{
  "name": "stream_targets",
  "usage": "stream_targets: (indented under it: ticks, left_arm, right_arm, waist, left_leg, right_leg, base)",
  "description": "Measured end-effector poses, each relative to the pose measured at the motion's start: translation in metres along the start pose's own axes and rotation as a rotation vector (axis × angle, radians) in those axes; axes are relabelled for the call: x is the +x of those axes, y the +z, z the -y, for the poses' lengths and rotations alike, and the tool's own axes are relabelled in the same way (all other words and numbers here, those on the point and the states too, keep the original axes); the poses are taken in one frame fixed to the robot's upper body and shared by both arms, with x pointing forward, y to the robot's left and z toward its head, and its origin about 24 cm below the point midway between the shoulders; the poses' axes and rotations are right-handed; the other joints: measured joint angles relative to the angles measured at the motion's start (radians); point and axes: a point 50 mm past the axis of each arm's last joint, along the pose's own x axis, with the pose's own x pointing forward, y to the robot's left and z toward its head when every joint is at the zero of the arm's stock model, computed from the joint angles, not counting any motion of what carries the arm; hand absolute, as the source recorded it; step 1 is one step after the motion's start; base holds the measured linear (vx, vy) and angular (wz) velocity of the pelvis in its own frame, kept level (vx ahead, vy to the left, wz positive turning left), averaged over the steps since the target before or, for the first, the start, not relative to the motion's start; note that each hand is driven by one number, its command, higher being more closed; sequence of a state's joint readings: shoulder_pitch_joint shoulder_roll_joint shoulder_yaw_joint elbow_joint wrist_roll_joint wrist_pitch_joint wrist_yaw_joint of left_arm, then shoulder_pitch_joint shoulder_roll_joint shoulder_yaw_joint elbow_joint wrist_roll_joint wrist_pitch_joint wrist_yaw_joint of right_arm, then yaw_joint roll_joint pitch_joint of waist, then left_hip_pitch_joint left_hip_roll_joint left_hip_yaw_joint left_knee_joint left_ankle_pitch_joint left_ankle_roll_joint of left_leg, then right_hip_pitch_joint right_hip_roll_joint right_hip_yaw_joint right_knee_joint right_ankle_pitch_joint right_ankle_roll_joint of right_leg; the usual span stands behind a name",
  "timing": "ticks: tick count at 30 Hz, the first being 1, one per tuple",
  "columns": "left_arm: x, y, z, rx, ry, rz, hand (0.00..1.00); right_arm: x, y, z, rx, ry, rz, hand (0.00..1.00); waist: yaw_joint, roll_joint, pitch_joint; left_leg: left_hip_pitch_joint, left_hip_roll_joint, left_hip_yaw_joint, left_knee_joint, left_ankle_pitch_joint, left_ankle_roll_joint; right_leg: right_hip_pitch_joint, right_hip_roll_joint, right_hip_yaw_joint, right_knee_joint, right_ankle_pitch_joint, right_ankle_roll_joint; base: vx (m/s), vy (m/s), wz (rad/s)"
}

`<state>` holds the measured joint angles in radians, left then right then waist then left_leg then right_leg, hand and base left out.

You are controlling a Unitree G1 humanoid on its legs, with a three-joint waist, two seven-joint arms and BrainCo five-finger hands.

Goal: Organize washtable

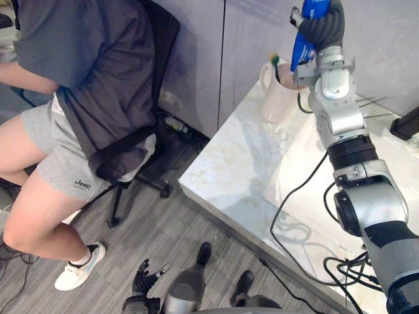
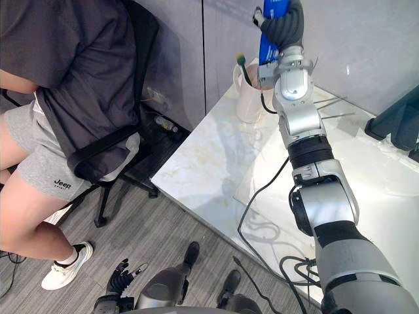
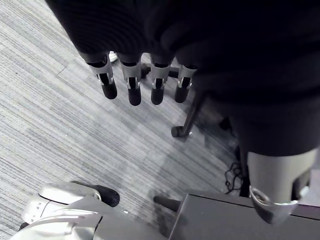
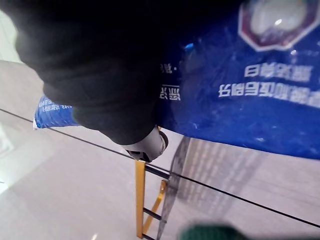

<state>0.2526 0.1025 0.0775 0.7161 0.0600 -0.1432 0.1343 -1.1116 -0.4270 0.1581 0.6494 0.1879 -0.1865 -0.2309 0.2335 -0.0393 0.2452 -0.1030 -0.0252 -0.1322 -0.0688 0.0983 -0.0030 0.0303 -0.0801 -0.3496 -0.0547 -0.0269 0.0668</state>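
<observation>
One hand is doing the work here. The right hand (image 1: 324, 26) is reaching to the far left corner of the marble surface (image 1: 222, 170), its fingers clamping on a blue tube (image 1: 303, 49). The tube is hanging over the mouth of a white cup (image 1: 275, 98). Whether its lower end is already inside the rim I cannot tell, since the wrist is covering that spot. A green-headed toothbrush (image 1: 275, 63) is standing in the cup on its left side. The left hand (image 2: 119, 280) is hanging low over the grey floor (image 1: 163, 229) at the near side, fingers (image 3: 130, 85) straight and apart, holding nothing.

By my reading, the step in hand is standing the tube in the cup beside the brush. The next move is calling for a straight descent into the free right part of the cup, then a loosening of the fingers once the tube is resting on the bottom.

The cup is sitting near the surface's left edge, so a sideways nudge could be tipping it toward the floor. A person (image 1: 78, 65) is sitting on a black chair (image 1: 131, 150) to the left, apart from the surface. Thin wire rods (image 1: 370, 103) are lying just right of the arm, and a dark object (image 1: 409, 124) is standing at the far right, well apart. The near and middle stretch is crossed by black cables, which could be snagging when drawing the arm back.
</observation>
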Motion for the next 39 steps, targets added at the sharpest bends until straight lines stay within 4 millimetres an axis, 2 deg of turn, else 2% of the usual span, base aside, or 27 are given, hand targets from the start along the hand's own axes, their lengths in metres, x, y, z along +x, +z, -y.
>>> stream_targets:
  ticks: [15, 22, 26, 31, 35, 36, 39]
  left_arm:
    - [0.000, 0.000, 0.000, 0.000, -0.001, -0.001, 0.00]
    - [0.000, 0.000, 0.000, 0.000, 0.000, -0.001, 0.00]
    - [0.000, 0.000, -0.001, -0.001, 0.002, -0.002, 0.00]
    - [-0.001, -0.002, -0.003, -0.003, 0.009, -0.010, 0.00]
    - [0.000, -0.003, -0.011, -0.021, 0.043, -0.018, 0.00]
    - [0.000, -0.003, -0.012, -0.021, 0.047, -0.018, 0.00]
    - [0.000, -0.004, -0.016, -0.017, 0.058, -0.019, 0.00]
  right_arm:
    - [-0.011, -0.016, -0.003, 0.005, 0.002, -0.049, 0.00]
    - [-0.009, -0.008, 0.004, 0.035, -0.034, -0.013, 0.00]
    - [-0.012, 0.007, 0.012, 0.067, -0.064, 0.059, 0.00]
    - [-0.010, 0.044, 0.032, 0.024, -0.083, 0.223, 0.00]
    - [-0.013, 0.083, 0.062, -0.083, -0.099, 0.395, 0.00]
    - [-0.016, 0.094, 0.071, -0.108, -0.112, 0.443, 0.00]
    - [-0.032, 0.111, 0.099, -0.167, -0.163, 0.537, 0.00]
  waist:
    - [-0.001, 0.000, 0.000]
    - [-0.002, -0.001, -0.001]
    - [-0.006, -0.003, -0.002]
    - [-0.036, -0.010, -0.008]
    - [-0.077, -0.044, -0.030]
    - [-0.089, -0.050, -0.034]
    - [-0.112, -0.065, -0.057]
  left_leg:
    - [0.005, -0.004, -0.005, 0.000, 0.000, 0.000]
    - [0.014, -0.004, -0.006, -0.001, 0.001, 0.000]
    - [0.024, -0.005, -0.005, -0.004, 0.001, 0.001]
    - [0.048, -0.005, -0.002, -0.024, 0.008, 0.002]
    - [0.055, -0.002, 0.014, -0.024, 0.008, 0.001]
    - [0.063, -0.002, 0.025, -0.025, 0.007, 0.001]
    - [0.069, 0.000, 0.037, -0.025, 0.006, 0.001]
  right_leg:
    - [0.007, -0.002, -0.003, 0.001, 0.000, 0.000]
    - [0.015, -0.003, -0.003, 0.002, 0.000, 0.000]
    - [0.023, -0.004, -0.003, 0.002, -0.001, 0.000]
    - [0.038, -0.005, -0.002, 0.001, -0.001, 0.001]
    - [0.038, -0.005, 0.013, 0.001, -0.001, 0.001]
    - [0.038, -0.006, 0.021, 0.001, -0.001, 0.001]
    - [0.039, -0.005, 0.029, 0.001, -0.001, 0.001]
  base:
    - [0.00, 0.000, 0.00]
    - [0.00, 0.000, 0.00]
    - [0.00, 0.000, 0.00]
    - [0.00, 0.004, -0.01]
    - [0.00, 0.004, -0.09]
    - [-0.02, 0.007, -0.17]
    - [-0.02, 0.001, -0.13]
